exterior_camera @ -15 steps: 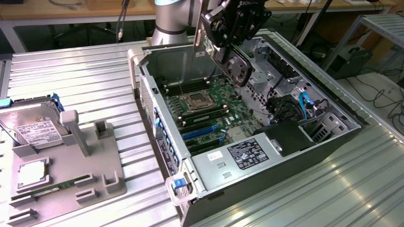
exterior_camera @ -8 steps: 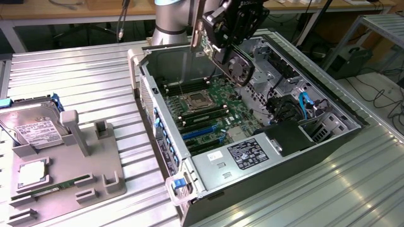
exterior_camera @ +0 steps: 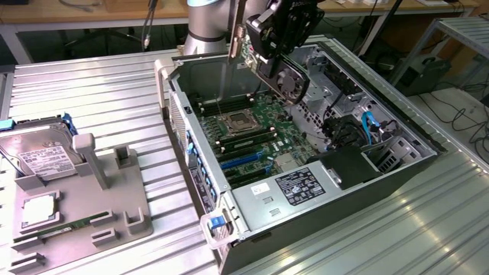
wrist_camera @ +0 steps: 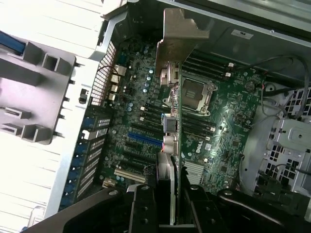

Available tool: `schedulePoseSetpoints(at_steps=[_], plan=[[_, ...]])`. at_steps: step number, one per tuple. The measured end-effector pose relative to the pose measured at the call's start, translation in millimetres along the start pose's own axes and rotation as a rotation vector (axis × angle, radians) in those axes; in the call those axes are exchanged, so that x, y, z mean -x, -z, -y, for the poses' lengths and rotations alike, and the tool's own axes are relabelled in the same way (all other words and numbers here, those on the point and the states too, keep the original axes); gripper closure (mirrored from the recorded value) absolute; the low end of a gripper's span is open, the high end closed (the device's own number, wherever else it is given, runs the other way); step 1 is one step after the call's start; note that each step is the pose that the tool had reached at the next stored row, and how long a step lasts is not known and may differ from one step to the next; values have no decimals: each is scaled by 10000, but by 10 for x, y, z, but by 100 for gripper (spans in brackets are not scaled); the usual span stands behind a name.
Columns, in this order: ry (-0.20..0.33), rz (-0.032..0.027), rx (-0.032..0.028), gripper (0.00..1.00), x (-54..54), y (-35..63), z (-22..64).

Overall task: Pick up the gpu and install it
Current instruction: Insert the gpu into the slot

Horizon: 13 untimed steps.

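A black gripper [wrist_camera: 171, 194] clamps the thin green circuit-board gpu [wrist_camera: 170, 127] edge-on, with a flat silver metal bracket [wrist_camera: 181, 39] at one end. Both hang over the green motherboard [exterior_camera: 256, 129] of an open grey steel computer case [exterior_camera: 260, 229].

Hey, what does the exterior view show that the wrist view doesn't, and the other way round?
Exterior view: the hard drive and memory stick at the grey fixture, plus the gpu's fan face. Wrist view: the gpu edge-on with fingers on each side. Both: the gripper shut on the gpu above the open case, with the motherboard and CPU socket.
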<state>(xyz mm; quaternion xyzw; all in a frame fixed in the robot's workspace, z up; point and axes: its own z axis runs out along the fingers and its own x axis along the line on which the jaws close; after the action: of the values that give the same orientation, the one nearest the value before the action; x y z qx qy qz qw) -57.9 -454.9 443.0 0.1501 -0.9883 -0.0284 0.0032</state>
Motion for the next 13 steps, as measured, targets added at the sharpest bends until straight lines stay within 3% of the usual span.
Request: schedulePoseSetpoints(at_steps=[13], plan=[[1090,-62,3,73,0,0,0]])
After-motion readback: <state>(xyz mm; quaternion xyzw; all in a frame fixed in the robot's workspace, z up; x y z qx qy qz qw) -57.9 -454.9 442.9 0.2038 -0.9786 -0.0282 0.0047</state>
